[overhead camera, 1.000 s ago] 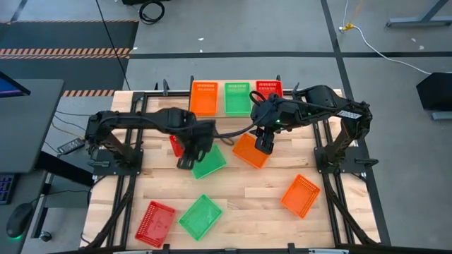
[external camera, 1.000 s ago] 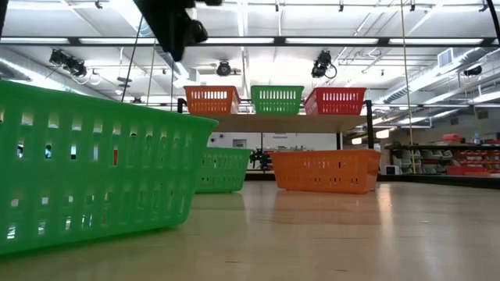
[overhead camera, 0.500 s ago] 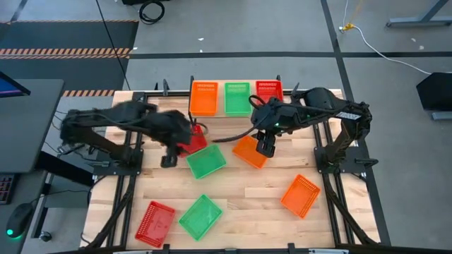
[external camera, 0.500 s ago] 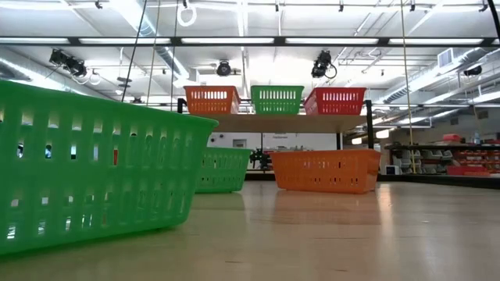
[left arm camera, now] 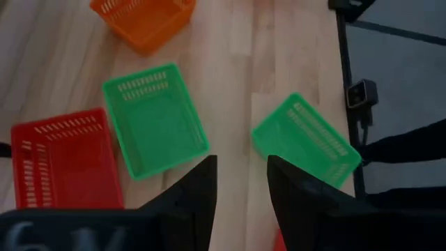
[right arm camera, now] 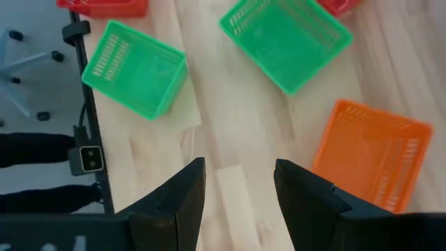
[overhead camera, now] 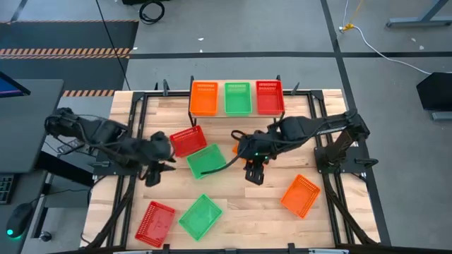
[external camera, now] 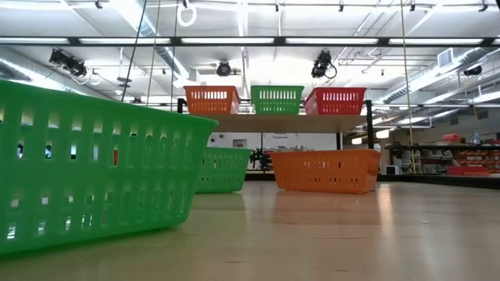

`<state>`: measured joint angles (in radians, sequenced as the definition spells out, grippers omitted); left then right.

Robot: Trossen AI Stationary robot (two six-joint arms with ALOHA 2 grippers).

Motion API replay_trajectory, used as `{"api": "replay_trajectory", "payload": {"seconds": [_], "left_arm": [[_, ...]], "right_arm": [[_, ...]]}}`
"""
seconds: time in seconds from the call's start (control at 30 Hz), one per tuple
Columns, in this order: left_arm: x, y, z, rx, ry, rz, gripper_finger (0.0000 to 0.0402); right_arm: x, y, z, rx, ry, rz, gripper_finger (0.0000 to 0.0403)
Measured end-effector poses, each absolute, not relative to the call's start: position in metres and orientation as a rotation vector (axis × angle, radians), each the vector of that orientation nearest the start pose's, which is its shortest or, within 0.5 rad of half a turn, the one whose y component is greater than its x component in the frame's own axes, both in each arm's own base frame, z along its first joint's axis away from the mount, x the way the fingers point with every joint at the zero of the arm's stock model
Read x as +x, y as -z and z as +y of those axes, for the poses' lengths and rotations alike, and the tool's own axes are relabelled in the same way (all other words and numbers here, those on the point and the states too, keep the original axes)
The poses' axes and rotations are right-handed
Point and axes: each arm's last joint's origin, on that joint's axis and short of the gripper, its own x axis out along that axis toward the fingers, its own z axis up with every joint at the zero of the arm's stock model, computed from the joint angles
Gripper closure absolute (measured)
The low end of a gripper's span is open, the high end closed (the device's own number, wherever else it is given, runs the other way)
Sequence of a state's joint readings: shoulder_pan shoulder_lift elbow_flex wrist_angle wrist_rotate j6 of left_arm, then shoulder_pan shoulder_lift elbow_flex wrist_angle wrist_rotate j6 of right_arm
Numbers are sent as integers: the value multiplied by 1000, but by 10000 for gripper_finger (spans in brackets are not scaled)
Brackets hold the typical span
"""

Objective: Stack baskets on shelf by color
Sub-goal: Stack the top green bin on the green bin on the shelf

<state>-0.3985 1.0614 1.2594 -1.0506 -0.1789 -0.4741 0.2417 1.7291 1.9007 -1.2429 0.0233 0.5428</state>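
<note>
Currently between picks: shelf (overhead camera: 237,113) at 12 o'clock holds one basket per color, six baskets (overhead camera: 206,161) loose on table, left gripper (overhead camera: 152,176) and right gripper (overhead camera: 253,175) both apart, empty; next grab one.

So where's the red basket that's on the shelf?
In the high view, the red basket sits at the shelf's right end, beside the green basket.

Bright ceiling strip lights (external camera: 336,40) give even light and soft shadows; the nearest green basket (external camera: 94,168) looks blurred.
</note>
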Motion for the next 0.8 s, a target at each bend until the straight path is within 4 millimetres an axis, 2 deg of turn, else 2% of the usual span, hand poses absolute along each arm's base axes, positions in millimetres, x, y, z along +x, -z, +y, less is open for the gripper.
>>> {"api": "replay_trajectory", "payload": {"seconds": [0.13, 0.3, 0.5, 0.6, 0.7, 0.8], "left_arm": [[157, -367, -79, -181, 14, 855, 269], [149, -366, -93, -166, 18, 835, 269], [144, -369, -103, -153, 8, 761, 269], [144, -370, -106, -118, 40, 749, 269], [146, -372, -107, -94, 57, 730, 269], [148, -374, -108, -97, 69, 704, 269]], "right_arm": [[328, -370, 87, 411, 142, 1113, 226], [325, -358, 99, 535, 254, 1135, 226], [321, -350, 125, 655, 324, 1086, 226], [319, -345, 132, 585, 284, 1100, 226], [320, -340, 132, 448, 144, 1148, 226], [325, -339, 128, 420, 99, 1128, 226]]}}
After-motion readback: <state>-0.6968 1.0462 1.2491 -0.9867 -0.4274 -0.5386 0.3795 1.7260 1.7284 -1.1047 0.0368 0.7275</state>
